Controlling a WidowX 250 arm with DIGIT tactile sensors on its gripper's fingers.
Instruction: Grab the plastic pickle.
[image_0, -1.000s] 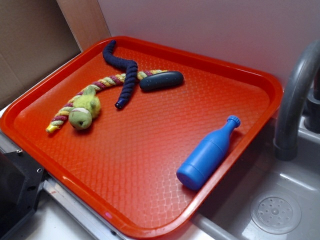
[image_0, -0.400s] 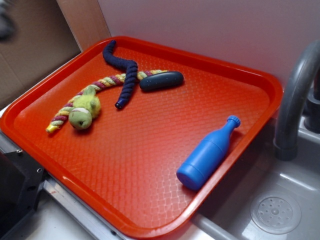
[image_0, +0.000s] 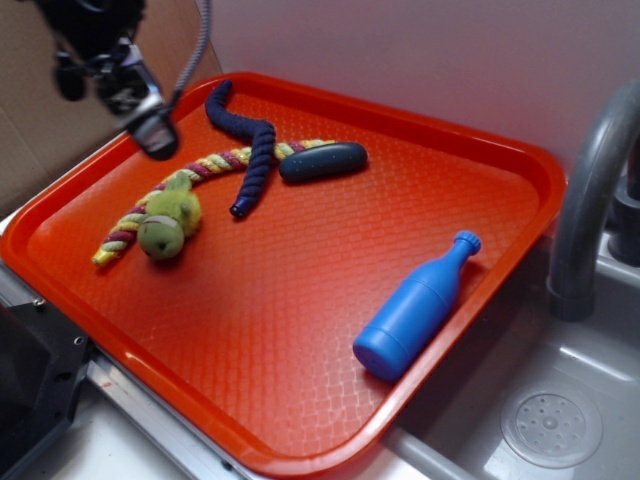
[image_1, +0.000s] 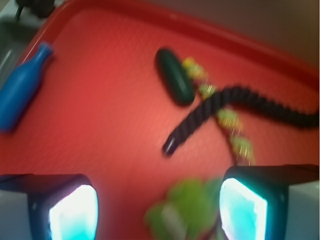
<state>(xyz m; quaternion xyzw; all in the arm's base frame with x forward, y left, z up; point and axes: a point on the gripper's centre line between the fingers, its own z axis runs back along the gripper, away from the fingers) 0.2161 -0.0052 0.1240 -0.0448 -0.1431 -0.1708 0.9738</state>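
The gripper (image_0: 150, 125) has just come into the exterior view at the upper left, where a moment ago there was only the tray and its contents; it now hangs above the tray's far-left corner, over the green-headed rope toy (image_0: 168, 222). Nothing on the red tray (image_0: 300, 400) has shifted. The plastic pickle (image_0: 323, 161) lies untouched near the back of the tray, its left end touching the striped rope and just beside the navy twisted rope (image_0: 250, 150). The blue plastic bottle (image_0: 415, 310) rests on its side well apart, against the right rim.

In the wrist view the two fingers (image_1: 250, 205) frame the bottom corners with a wide gap between them and nothing held. The pickle (image_1: 175, 75) sits above centre there, with the navy rope (image_1: 240, 105) running beside it and the green toy head (image_1: 190, 212) blurred between the fingers.

So the approach has begun, but the grasp has not. Judging from this, the arm needs to travel along the tray toward the pickle and then descend. The ropes crowd the pickle's left end, so closing across its freer middle or right part looks safer than risking a snag on rope.
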